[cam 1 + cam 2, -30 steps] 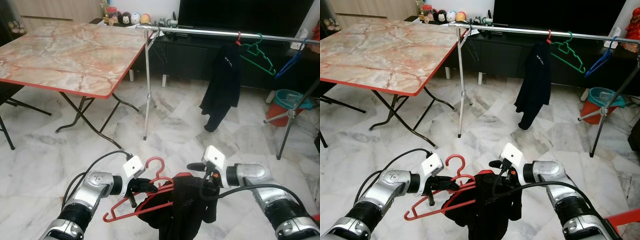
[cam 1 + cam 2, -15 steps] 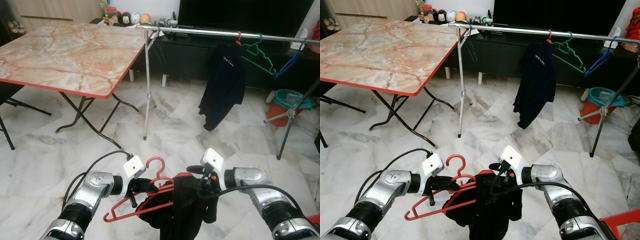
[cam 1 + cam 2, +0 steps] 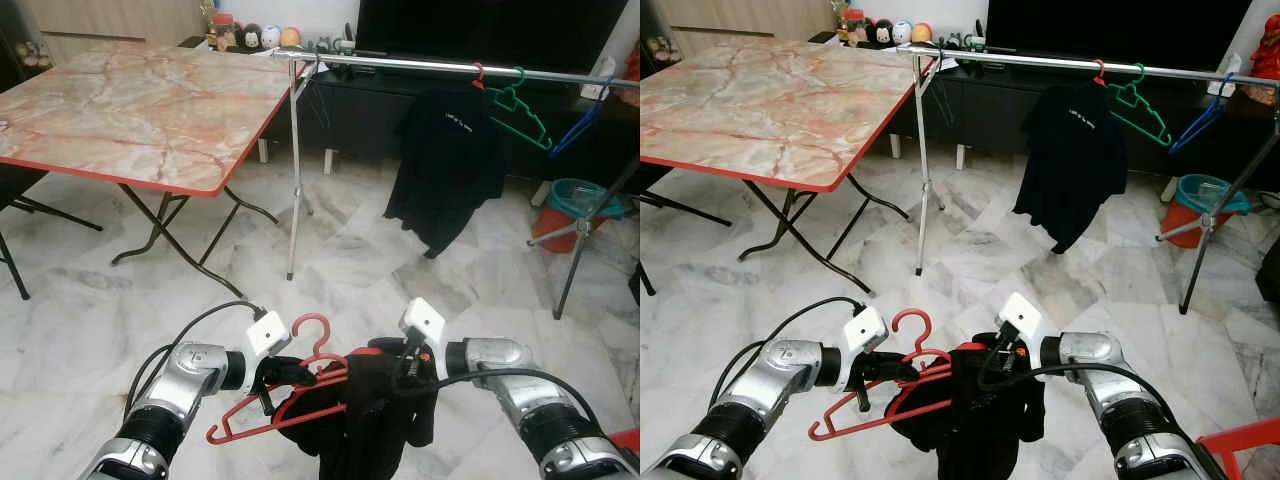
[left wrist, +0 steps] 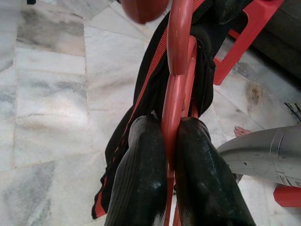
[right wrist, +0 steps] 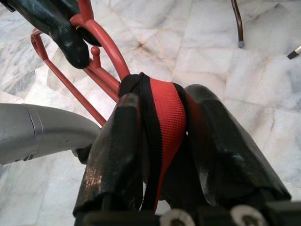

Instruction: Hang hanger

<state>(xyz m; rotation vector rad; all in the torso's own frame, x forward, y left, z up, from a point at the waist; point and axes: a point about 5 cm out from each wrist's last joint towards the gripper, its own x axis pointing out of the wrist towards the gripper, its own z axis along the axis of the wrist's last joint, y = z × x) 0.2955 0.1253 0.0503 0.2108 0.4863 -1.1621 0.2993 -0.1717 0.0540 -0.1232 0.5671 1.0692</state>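
A red plastic hanger (image 3: 262, 414) hangs low in front of me, its hook (image 3: 311, 336) pointing up. My left gripper (image 3: 290, 371) is shut on the hanger's neck; in the left wrist view the fingers (image 4: 141, 183) pinch the red bar (image 4: 178, 89). A black garment with a red collar (image 3: 365, 425) is draped on the hanger. My right gripper (image 3: 392, 368) is open around that collar (image 5: 164, 117). Ahead stands a silver clothes rail (image 3: 420, 66) with a black shirt (image 3: 448, 165), a green hanger (image 3: 515, 107) and a blue hanger (image 3: 580, 124) on it.
A folding marble-top table (image 3: 130, 100) with a red edge stands to the left of the rail. A dark TV cabinet (image 3: 400, 110) runs behind the rail. An orange bucket (image 3: 570, 210) sits at the right by the rail's leg (image 3: 590, 235). The floor is white marble (image 3: 340, 270).
The black shirt on the rail has swung round and now shows broad-on. My right gripper has shifted slightly left on the garment's collar. The left gripper holds still.
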